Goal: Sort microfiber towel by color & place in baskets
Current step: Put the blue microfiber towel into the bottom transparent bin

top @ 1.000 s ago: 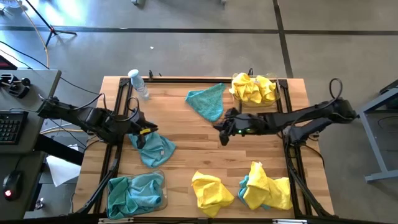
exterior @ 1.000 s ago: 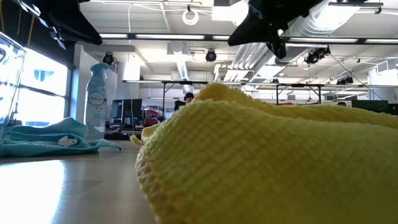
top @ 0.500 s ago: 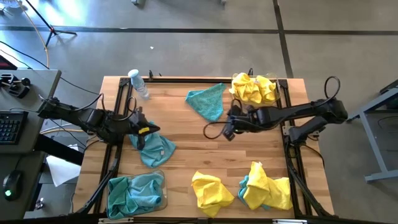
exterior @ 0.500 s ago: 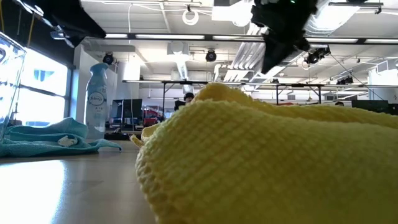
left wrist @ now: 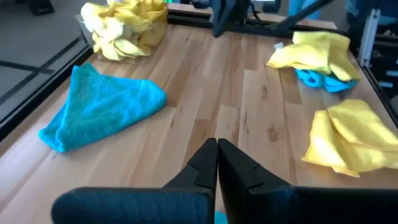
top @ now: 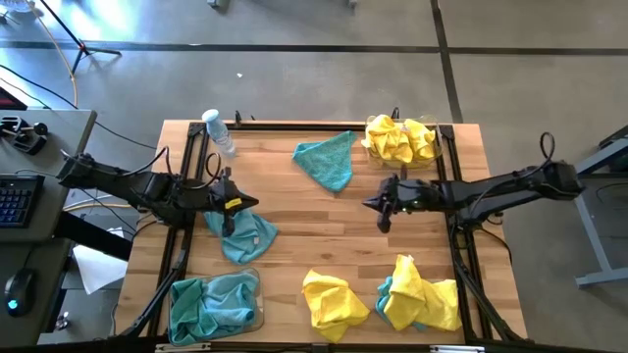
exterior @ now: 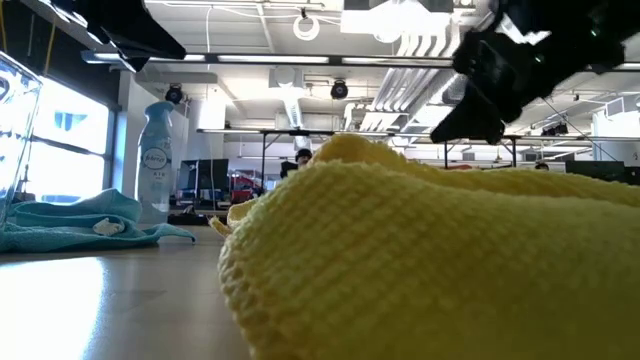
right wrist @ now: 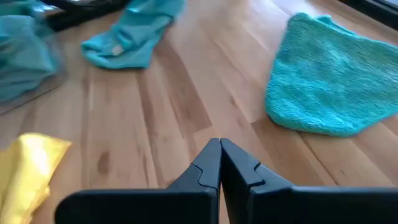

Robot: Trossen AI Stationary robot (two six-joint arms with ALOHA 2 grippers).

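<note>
Wooden bench [top: 294,245], high view: teal towel [top: 327,160] beside yellow-filled basket [top: 444,147]; right gripper [top: 382,208] near it, empty. Left gripper [top: 228,210] over another teal towel [top: 245,235]. Wrist views: both grippers clenched, holding nothing. Judged between picks; next, open fingers, descend onto towel.

Even, bright overhead light; soft short shadows on the wooden table [top: 324,221]. Low view: ceiling lamps [exterior: 306,24] glare, arms read as silhouettes, a yellow towel [exterior: 420,260] looms close, perhaps slightly soft. Wrist views blur towards the near fingers.
</note>
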